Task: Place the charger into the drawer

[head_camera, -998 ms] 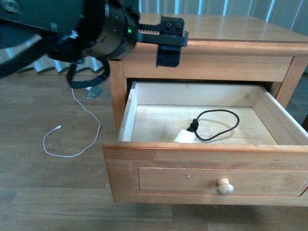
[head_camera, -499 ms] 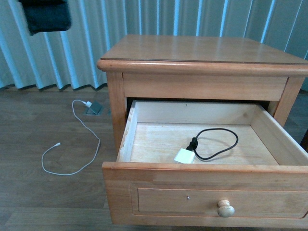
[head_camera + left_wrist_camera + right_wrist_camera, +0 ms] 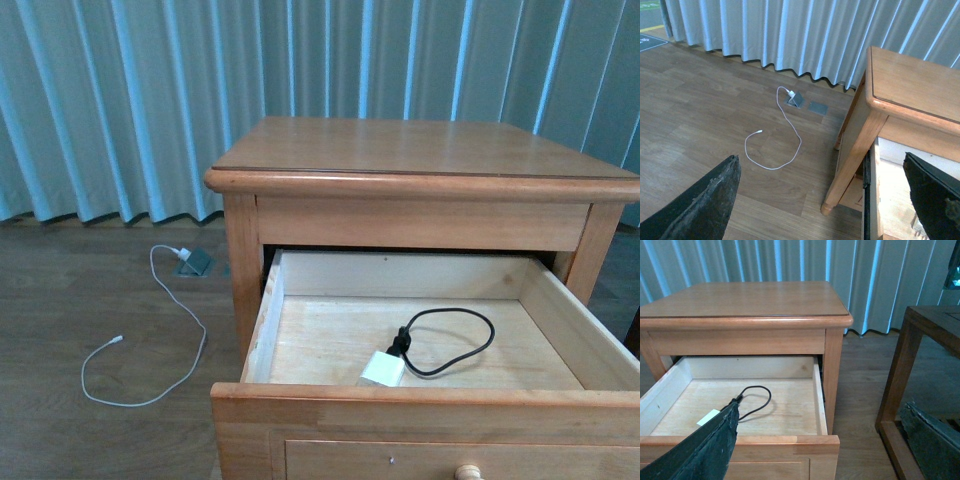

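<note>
The drawer (image 3: 420, 398) stands pulled out of the nightstand, its pale wood interior showing. The charger (image 3: 383, 368), a small white cube with a black looped cable (image 3: 455, 345), lies on the drawer floor near the front, free of either gripper. Neither gripper shows in the front view. My left gripper (image 3: 822, 200) is open above the floor beside the nightstand's left front leg and the drawer's side (image 3: 872, 190). Wide open too, my right gripper (image 3: 815, 445) hangs over the drawer's right front corner. One of its fingers (image 3: 700, 450) partly covers the charger (image 3: 708, 417).
The nightstand top (image 3: 400, 150) overhangs the drawer's rear. A long white cable (image 3: 170, 330) lies looped on the wooden floor to the left, running to a floor socket (image 3: 195, 262). Curtains hang behind. A dark wooden frame (image 3: 900, 370) stands right of the nightstand.
The left arm that filled the upper left of the front view has lifted out of it. The front view now shows more curtain and less drawer front. The charger stays in the drawer.
</note>
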Controlling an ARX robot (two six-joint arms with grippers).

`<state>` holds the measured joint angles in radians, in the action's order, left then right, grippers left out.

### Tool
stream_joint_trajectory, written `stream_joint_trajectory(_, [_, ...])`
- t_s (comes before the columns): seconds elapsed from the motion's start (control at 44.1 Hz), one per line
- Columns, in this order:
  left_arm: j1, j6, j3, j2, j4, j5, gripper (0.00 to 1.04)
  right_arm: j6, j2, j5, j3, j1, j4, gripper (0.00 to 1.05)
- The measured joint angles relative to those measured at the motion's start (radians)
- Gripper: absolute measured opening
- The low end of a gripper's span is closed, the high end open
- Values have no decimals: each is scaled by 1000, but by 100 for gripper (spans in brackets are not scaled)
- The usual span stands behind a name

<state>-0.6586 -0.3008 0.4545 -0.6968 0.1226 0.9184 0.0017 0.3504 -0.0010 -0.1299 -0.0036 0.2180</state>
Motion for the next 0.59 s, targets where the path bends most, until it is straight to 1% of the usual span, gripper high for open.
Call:
stream_joint_trajectory(0.068, [3,7,-3,2,6,-11,98,0,0,0,0,0,0,96])
stream_joint_trajectory(0.091, [22,42,-23,19,48,-103,93,0,0,0,0,0,0,96])
stream_joint_trajectory(0.136, [58,110,-63,54,99,-225,86,0,0,0,0,0,0,96])
stream_joint_trajectory(0.181, [96,161,-98,92,114,-321,79,0,0,0,0,0,0,96])
stream_joint_trajectory(0.25, [152,218,-146,143,115,-415,68,0,0,0,0,0,0,96])
stream_joint_trajectory(0.408, [269,271,-227,233,110,-543,43,0,0,0,0,0,0,96])
stream_joint_trajectory(0.522, [336,282,-267,286,100,-611,25,0,0,0,0,0,0,96])
stream_joint_trajectory(0.544, [342,282,-271,291,98,-613,23,0,0,0,0,0,0,96])
stream_joint_trajectory(0.59, [372,284,-289,314,93,-644,14,0,0,0,0,0,0,96])
